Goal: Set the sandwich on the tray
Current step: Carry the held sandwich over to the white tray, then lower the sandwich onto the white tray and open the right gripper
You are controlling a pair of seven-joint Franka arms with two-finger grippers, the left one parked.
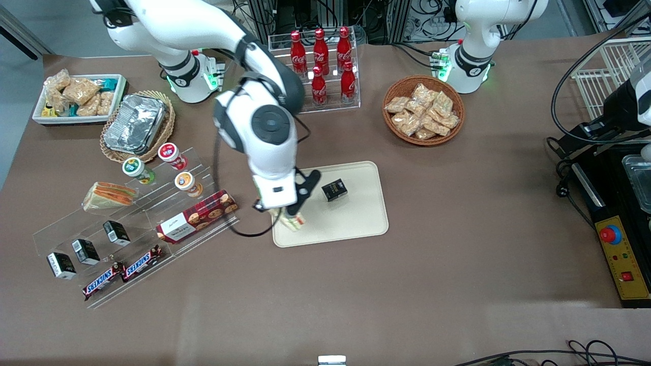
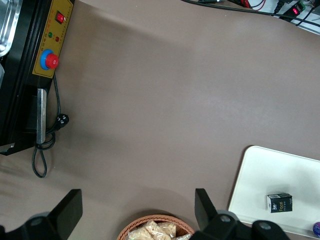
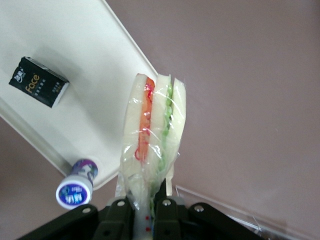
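Observation:
My right gripper [image 1: 289, 216] is shut on a wrapped wedge sandwich [image 1: 294, 221] and holds it above the tray corner nearest the working arm's end. In the right wrist view the gripper [image 3: 148, 199] pinches the wrap at the sandwich's [image 3: 152, 127] narrow end; orange and green layers show. The cream tray [image 1: 356, 218] lies mid-table and also shows in the right wrist view [image 3: 95, 115] and the left wrist view [image 2: 285, 172]. A second, like sandwich [image 1: 109, 195] rests on the clear rack [image 1: 61, 236].
A small black box [image 1: 334, 190] sits on the tray. A small purple-lidded cup [image 3: 75, 187] stands on the tray, at its corner. Cookie box [image 1: 197, 216], Snickers bars [image 1: 122, 272], foil container [image 1: 135, 123], cola bottle rack [image 1: 323, 66] and snack basket [image 1: 423, 109] surround it.

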